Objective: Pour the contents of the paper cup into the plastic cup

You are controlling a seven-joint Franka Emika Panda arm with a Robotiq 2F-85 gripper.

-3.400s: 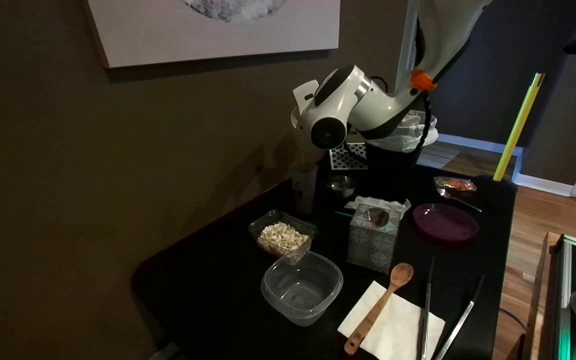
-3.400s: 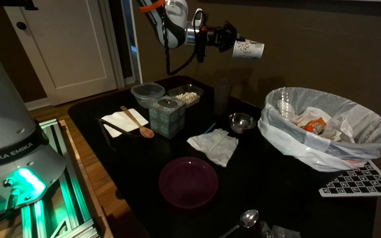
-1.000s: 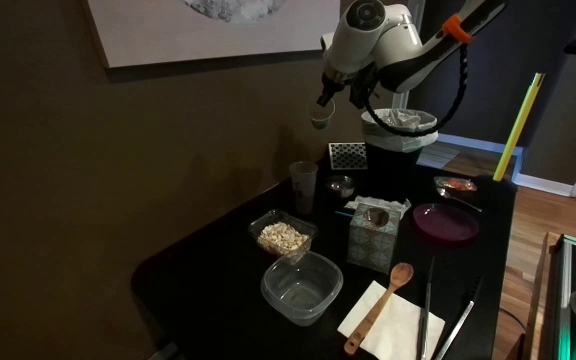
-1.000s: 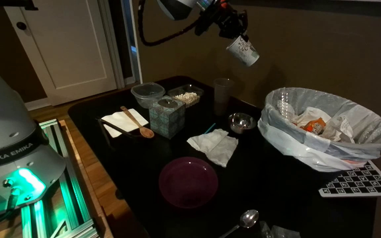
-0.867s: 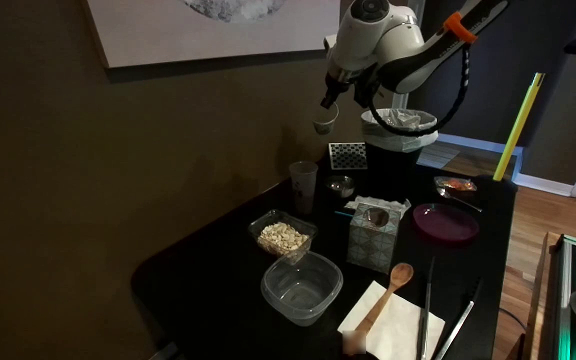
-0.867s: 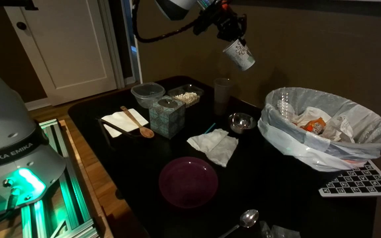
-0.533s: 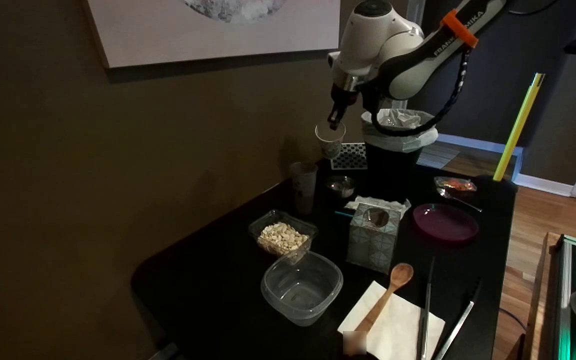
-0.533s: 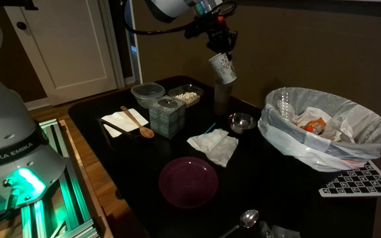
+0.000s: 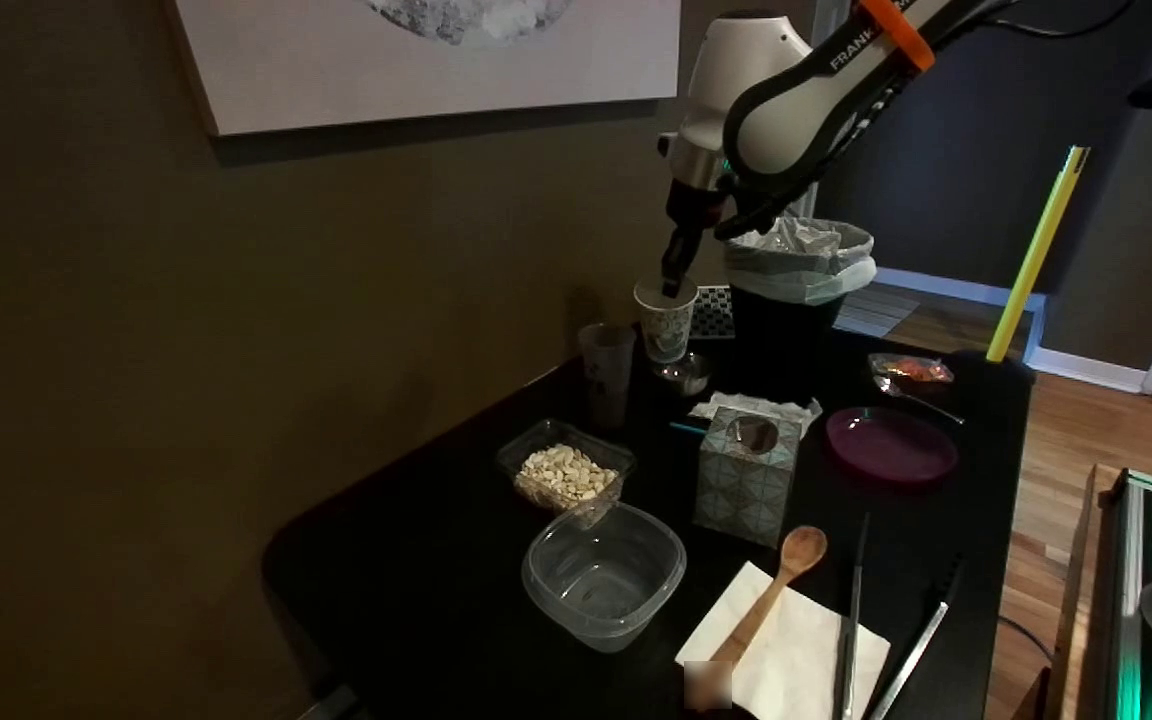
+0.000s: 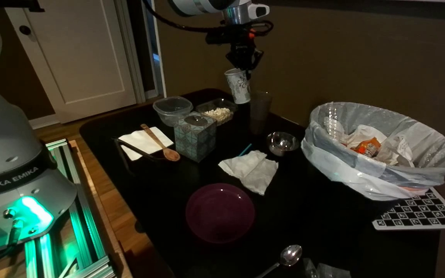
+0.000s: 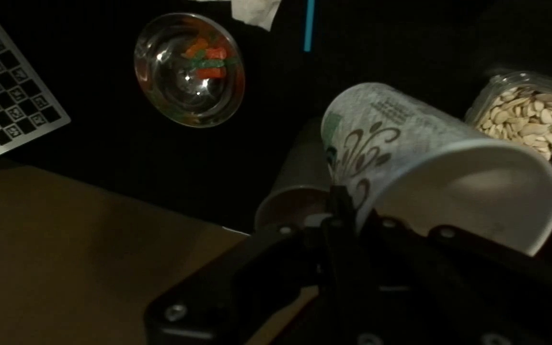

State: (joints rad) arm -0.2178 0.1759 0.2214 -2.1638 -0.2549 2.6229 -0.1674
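Arm pose: in an exterior view the arm point(image 9: 786, 130) enters from the top right, slopes down to the left, and bends so that the wrist point(image 9: 698, 165) hangs nearly vertical above the desk point(image 9: 436, 560). A black cable point(image 10: 185, 27) bows out from it. The fingers point(image 9: 677, 262) point downward and are pressed together, pinching the wall of the paper cup point(image 10: 239, 90) at its rim. The paper cup is suspended in the air, mouth up and slightly tilted, near the plastic cup point(image 9: 607, 380), which stands upright on the desk.

Materials and shapes: the paper cup is tapered and matte, printed with brown curls, pale inside; its inner base is hidden. The plastic cup is a tall, greyish, see-through tumbler. Near it sits a round, shiny bowl point(image 10: 282, 151); the wrist view shows red, orange and green pieces point(image 11: 209, 64) in it. A clear oblong tub point(image 9: 601, 447) contains flat, pale slices point(image 9: 561, 475). The clear square tub point(image 9: 604, 635) has rounded corners. The tissue box point(image 9: 751, 490) carries a triangle pattern. A smooth wooden spoon point(image 9: 761, 605) lies across a white napkin point(image 9: 806, 640). The plate point(image 9: 891, 445) is round, purple and glossy. The black bin point(image 9: 786, 322) has a thin, crinkled liner point(image 9: 801, 278)
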